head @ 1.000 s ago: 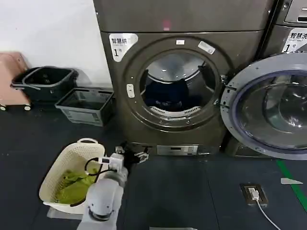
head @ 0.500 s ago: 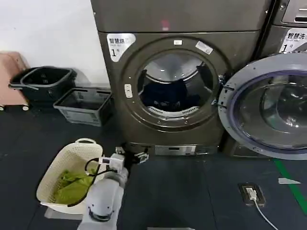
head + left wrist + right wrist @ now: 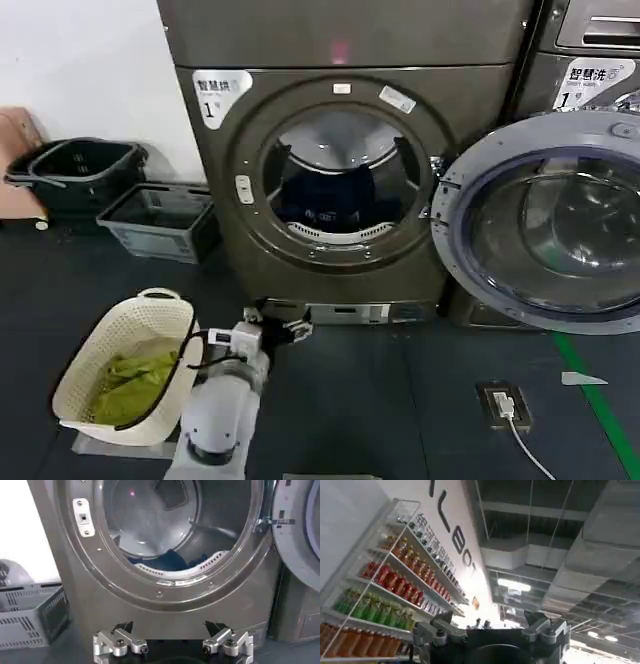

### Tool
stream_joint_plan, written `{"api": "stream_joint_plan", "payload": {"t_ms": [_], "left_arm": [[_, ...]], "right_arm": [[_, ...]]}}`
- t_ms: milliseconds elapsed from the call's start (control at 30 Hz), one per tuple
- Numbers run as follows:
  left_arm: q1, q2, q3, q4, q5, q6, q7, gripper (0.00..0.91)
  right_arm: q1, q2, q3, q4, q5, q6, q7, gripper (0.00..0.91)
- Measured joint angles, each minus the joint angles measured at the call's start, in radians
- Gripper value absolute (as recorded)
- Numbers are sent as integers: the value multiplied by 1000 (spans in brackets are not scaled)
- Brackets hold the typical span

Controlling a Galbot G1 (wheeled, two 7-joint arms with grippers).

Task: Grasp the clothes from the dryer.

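You're barely started: the dryer (image 3: 340, 170) door (image 3: 545, 220) hangs open and the clothes (image 3: 335, 200) lie deep in the drum at upper centre, while your left gripper (image 3: 172, 642), jaws spread and empty, waits low before the porthole.

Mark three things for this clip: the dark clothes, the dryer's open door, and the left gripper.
clothes (image 3: 335, 200), head view, middle of the dark bundle inside the drum.
dryer door (image 3: 452, 240), head view, grey rim near the hinge.
left gripper (image 3: 172, 642), left wrist view, midway between its open fingertips.
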Motion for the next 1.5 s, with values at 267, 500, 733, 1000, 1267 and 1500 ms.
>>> {"api": "stream_joint_plan", "payload": {"t_ms": [267, 500, 733, 1000, 1267, 1500], "left_arm": [[3, -1, 0, -3, 0, 0, 2, 907], [3, -1, -1, -5, 2, 0, 3, 907], [1, -1, -2, -2, 0, 0, 4, 907], [0, -3, -3, 0, -1, 0, 4, 907], [4, -8, -2, 1, -1, 0, 4, 907], [6, -9, 0, 0, -1, 0, 4, 907]], "right_arm": [[2, 0, -3, -3, 1, 1, -1, 907], [5, -2, -3, -7, 1, 1, -1, 907], [7, -2, -4, -8, 0, 1, -2, 907], [7, -1, -4, -10, 1, 1, -6, 907], [8, 3, -5, -10, 0, 2, -8, 907], [10, 6, -4, -15, 0, 8, -7, 907]]}}
